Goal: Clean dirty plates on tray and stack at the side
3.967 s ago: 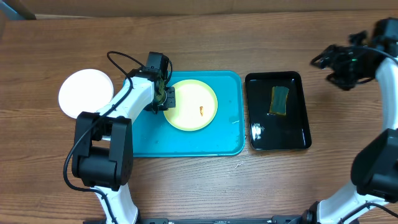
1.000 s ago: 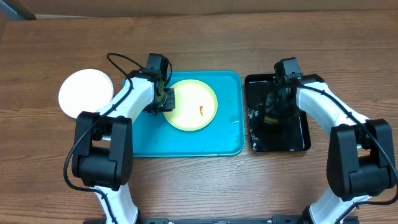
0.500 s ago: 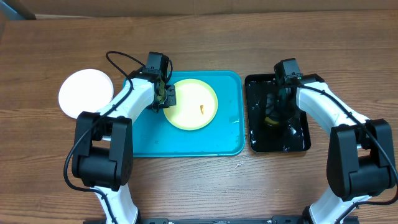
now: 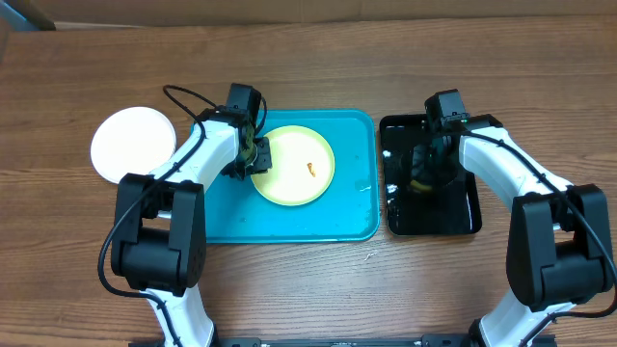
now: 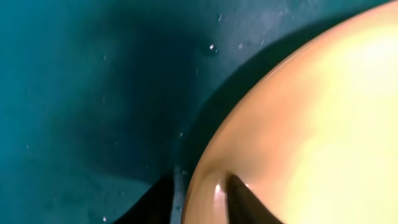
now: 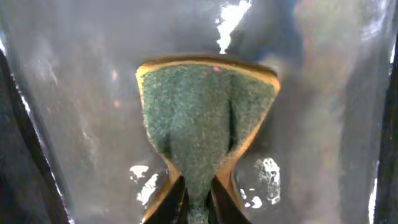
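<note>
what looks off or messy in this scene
The pale plate on the turquoise tray carries an orange-brown smear near its middle. In the black tray, the sponge is buckled where the right jaws pinch its end, and the tray floor glistens wet.

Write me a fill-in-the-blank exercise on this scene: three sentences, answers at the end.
The left pincer is open around the rim of the round pale yellow-green plate, which lies on the large ____ rectangular plastic tray.
The right pincer pinches the green-topped sponge over the glossy ____ rectangular tray.
The round white plate rests on the wooden table, nearer the ____ pincer.
Missing words: turquoise; black; left.
</note>
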You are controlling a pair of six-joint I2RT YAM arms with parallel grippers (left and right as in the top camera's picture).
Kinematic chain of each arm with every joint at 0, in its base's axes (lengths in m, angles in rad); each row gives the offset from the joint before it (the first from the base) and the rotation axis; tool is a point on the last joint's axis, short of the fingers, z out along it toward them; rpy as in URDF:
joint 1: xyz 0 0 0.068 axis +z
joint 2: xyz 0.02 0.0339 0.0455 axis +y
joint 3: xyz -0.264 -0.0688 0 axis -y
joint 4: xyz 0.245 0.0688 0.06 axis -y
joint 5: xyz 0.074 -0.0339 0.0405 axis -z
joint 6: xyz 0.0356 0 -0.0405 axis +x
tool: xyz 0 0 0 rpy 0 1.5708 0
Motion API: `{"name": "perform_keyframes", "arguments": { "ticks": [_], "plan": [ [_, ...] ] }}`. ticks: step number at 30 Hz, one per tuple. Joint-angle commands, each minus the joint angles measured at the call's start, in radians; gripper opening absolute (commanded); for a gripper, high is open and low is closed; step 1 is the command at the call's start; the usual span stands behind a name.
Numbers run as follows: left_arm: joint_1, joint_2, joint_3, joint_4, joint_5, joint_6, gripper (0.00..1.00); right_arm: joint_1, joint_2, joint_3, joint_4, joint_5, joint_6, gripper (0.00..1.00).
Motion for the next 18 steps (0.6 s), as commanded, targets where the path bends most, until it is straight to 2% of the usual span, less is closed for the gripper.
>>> {"name": "perform_keyframes", "arguments": {
  "ticks": [1, 4, 7, 8, 10, 11, 18],
  "plan": [
    [0.003, 0.022, -0.019, 0.006, -0.014, -0.009, 0.2, -0.001, -0.004, 0.027, 0.011, -0.005, -0.013, 0.29],
    [0.001, 0.022, -0.019, -0.005, -0.013, -0.009, 0.06, -0.001, -0.004, 0.021, 0.007, -0.006, -0.01, 0.37],
    [0.001, 0.022, -0.019, -0.005, -0.013, -0.009, 0.04, 0.0, -0.003, -0.002, 0.013, -0.006, -0.008, 0.36],
    [0.001, 0.022, -0.019, -0.005, -0.013, -0.009, 0.04, 0.0, -0.003, -0.008, 0.013, -0.006, -0.008, 0.32],
    [0.001, 0.022, -0.019, -0.005, -0.013, -0.009, 0.05, 0.0, -0.003, -0.013, 0.011, -0.006, -0.008, 0.1],
    [0.001, 0.022, -0.019, -0.004, -0.013, -0.009, 0.05, 0.0, -0.003, -0.013, 0.011, -0.007, -0.009, 0.04],
    [0.001, 0.022, -0.019, -0.002, -0.013, -0.009, 0.08, 0.0, -0.003, 0.003, 0.01, -0.026, -0.013, 0.05]
  ]
}}
